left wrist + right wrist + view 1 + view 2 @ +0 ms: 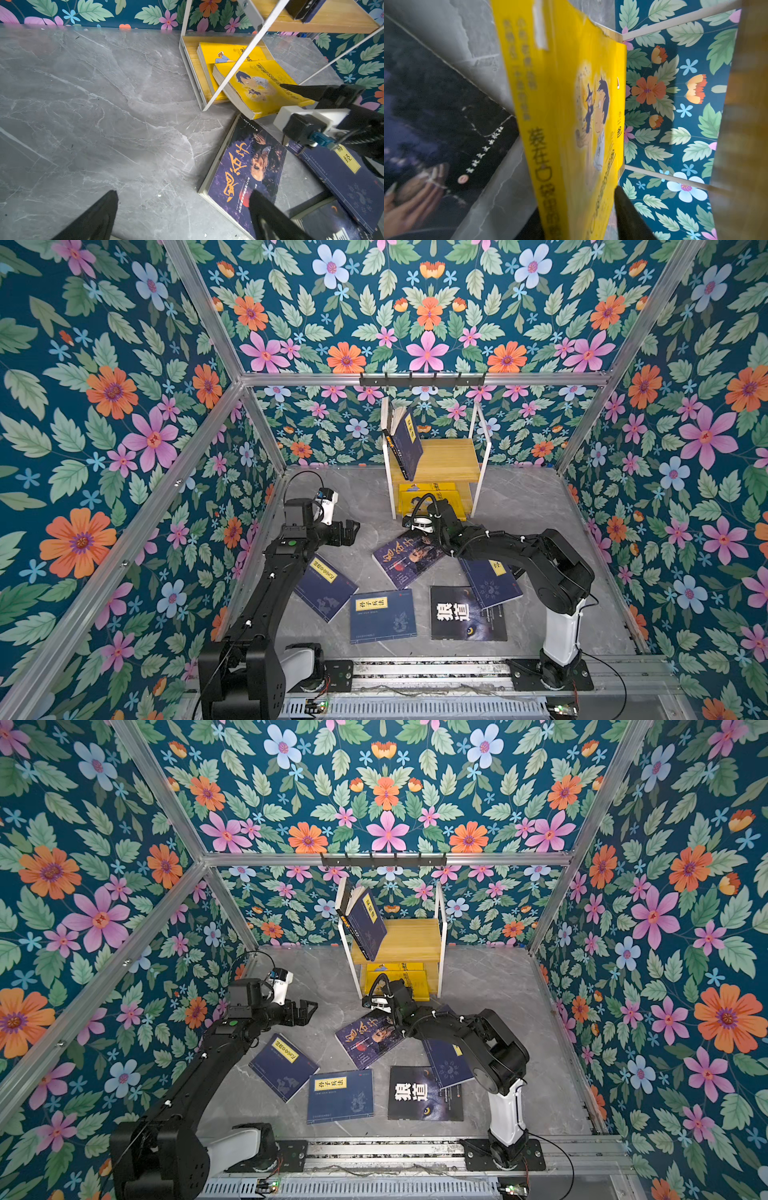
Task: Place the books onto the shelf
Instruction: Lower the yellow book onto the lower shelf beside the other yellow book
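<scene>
Right claw (291, 91) is straddling the outer end of the yellow book (259, 89), grip indeterminable; book is jutting lengthwise from the shelf (444, 458); spread left claw (349, 531) is hovering farther off.

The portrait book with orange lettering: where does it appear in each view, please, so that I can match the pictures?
Both top views: portrait book lies flat on the table, centre, before the shelf.
Left wrist: beside the front yellow book, lettering inverted.
Right wrist: blurred dark cover beside that yellow book.
Shared landmark: the front yellow book, visible in all four.
</scene>
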Controlling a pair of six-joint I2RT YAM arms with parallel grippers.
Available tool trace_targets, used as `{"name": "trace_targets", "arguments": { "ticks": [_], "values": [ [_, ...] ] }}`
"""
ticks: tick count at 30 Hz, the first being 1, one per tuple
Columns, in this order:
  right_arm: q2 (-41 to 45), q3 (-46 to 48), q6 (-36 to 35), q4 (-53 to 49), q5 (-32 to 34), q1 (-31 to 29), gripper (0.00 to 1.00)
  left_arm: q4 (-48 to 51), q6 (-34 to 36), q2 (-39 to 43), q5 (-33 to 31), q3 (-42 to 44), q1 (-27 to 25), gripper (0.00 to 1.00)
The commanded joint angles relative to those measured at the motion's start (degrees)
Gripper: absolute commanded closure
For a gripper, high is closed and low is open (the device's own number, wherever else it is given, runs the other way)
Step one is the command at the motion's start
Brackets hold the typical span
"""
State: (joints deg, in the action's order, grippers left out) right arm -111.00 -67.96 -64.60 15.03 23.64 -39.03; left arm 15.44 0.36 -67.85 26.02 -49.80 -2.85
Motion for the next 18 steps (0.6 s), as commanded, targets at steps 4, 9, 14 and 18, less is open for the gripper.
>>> {"name": "trace_targets", "arguments": {
  "ticks": [4, 9, 14, 18],
  "values": [
    [1.9, -1.0, 5.0, -4.5, -5.3, 0.9, 0.5, 0.1, 1.0, -0.6, -0.6, -0.2, 0.0, 0.0],
    [2.2, -0.9, 5.3, -7.2, -5.9, 1.0, 0.52, 0.2, 0.6, -1.1, 0.0, -0.4, 0.0, 0.0],
    [2.3, -1.3, 6.6, -8.5, -7.2, 1.1, 0.66, 0.2, 0.3, -1.6, -0.4, -0.8, 0.0, 0.0],
    [1.0, -3.3, 6.3, -9.6, -7.5, 1.8, 0.85, 0.0, 0.2, -2.3, -0.4, -0.9, 0.0, 0.0]
  ]
}}
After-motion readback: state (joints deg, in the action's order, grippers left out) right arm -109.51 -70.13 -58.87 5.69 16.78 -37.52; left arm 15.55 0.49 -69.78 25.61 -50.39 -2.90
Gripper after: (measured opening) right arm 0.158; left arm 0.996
